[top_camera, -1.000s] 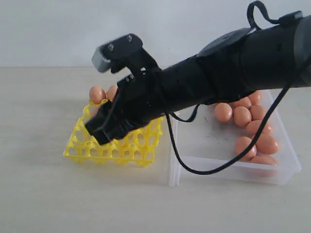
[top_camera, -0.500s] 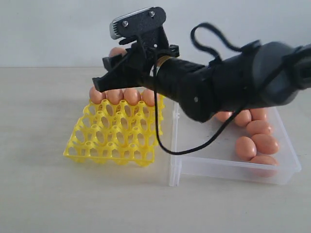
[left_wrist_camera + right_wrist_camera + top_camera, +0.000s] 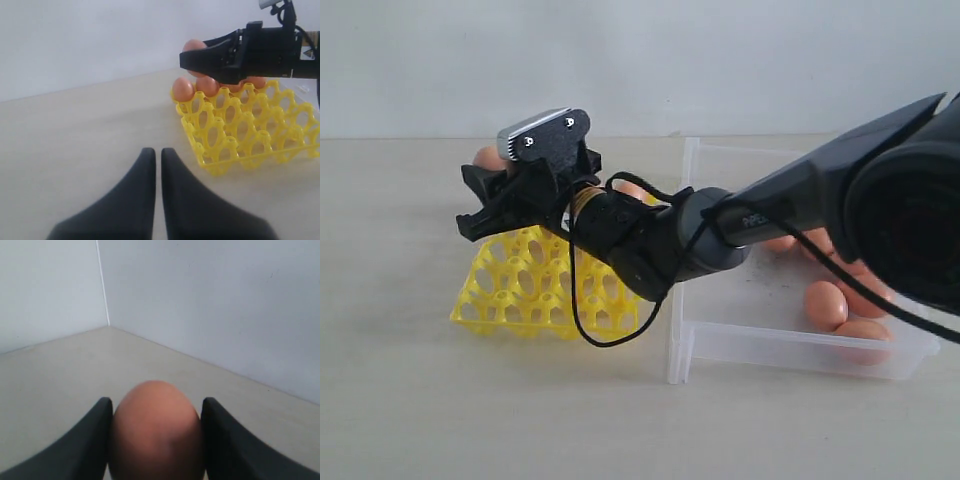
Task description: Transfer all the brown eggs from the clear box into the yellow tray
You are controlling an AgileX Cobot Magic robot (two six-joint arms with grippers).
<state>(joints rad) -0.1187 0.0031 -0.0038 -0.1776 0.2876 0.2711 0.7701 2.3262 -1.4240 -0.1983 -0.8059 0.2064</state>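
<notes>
Black fingers of your right gripper (image 3: 156, 402) are clamped on one brown egg (image 3: 156, 440), one finger on each side of it. The egg hangs above the far edge of the yellow tray (image 3: 510, 300), just over the far row, where several seated eggs (image 3: 182, 89) already fill cups. The tray's other rows look bare. Your left gripper (image 3: 156, 155) has its fingers pressed together, holding nothing, a little way off one corner of the tray. Beside the tray, the clear box (image 3: 790, 345) has loose eggs (image 3: 825, 303) waiting.

Likely risks from here:
- Letting go at this height could crack the egg.
- Coming down off-centre could land it on a pointed post or knock a seated neighbour.
- A finger catching the lattice could drag the light tray.
</notes>
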